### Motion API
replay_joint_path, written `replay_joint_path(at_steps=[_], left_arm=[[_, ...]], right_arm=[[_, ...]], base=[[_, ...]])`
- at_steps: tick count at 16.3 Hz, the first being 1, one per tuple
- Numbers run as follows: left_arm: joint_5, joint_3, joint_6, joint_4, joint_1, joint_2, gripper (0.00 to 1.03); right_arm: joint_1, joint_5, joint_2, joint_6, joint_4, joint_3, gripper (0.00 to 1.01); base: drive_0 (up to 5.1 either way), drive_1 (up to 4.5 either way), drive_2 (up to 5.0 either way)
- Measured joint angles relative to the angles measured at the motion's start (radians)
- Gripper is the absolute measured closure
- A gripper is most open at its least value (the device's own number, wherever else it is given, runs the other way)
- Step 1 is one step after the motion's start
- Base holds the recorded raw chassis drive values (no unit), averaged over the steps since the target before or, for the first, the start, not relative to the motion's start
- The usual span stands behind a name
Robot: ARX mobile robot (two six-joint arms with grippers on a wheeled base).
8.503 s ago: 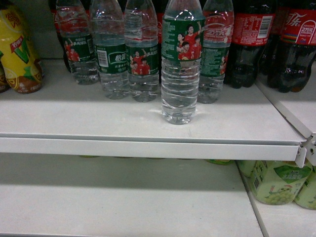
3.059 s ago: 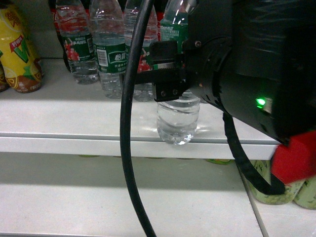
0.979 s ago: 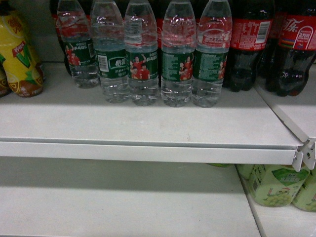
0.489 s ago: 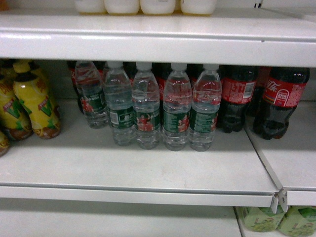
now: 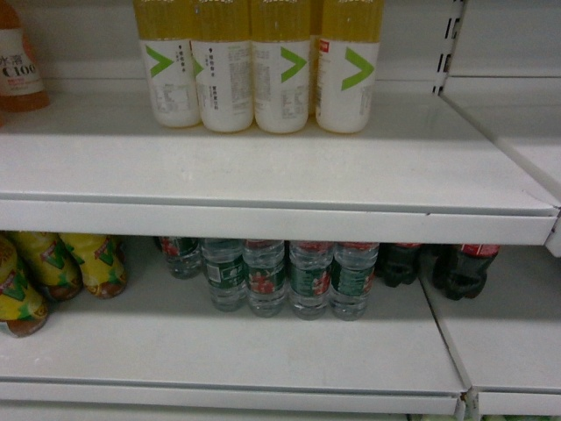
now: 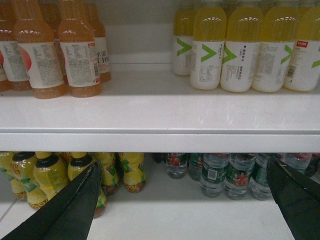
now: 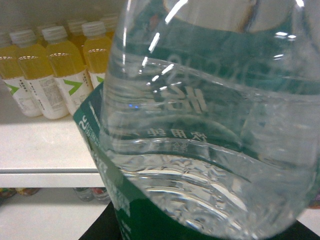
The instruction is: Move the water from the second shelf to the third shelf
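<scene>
A clear ribbed water bottle (image 7: 210, 135) with a green label fills the right wrist view, tilted and very close. My right gripper (image 7: 200, 232) is shut on it; only dark jaw parts show at the bottom edge. The bottle hangs in front of the upper shelf (image 7: 40, 145). Several more water bottles (image 5: 289, 279) stand in a row on the lower shelf (image 5: 263, 351). My left gripper (image 6: 185, 200) is open and holds nothing, level with the lower shelf, its fingers (image 6: 70, 210) wide apart. Neither gripper shows in the head view.
Yellow drinks with white chevron labels (image 5: 254, 66) stand at the back of the upper shelf (image 5: 263, 175). Orange bottles (image 6: 55, 50) stand to their left. On the lower shelf, yellow tea bottles (image 5: 61, 267) sit left and cola bottles (image 5: 460, 267) right of the water.
My right gripper closed on the front water bottle and took it off the lower shelf. The head view has since risen, bringing the upper shelf with the yellow drinks into sight.
</scene>
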Motion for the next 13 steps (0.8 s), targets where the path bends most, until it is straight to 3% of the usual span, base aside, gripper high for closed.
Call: replay_joint_path(at_steps=[3,13], left_arm=[[-0.001,0.0,0.0,0.0,0.0,0.0,0.05],[-0.001,0.0,0.0,-0.001,0.0,0.0,0.05]], right_arm=[[0.0,0.0,0.0,0.0,-0.006,0.0,0.6],[-0.001,0.003,0.0,0.0,-0.006,0.0,0.6]], base=[[-1.0,0.53,0.5],[-4.3,2.3,2.3]])
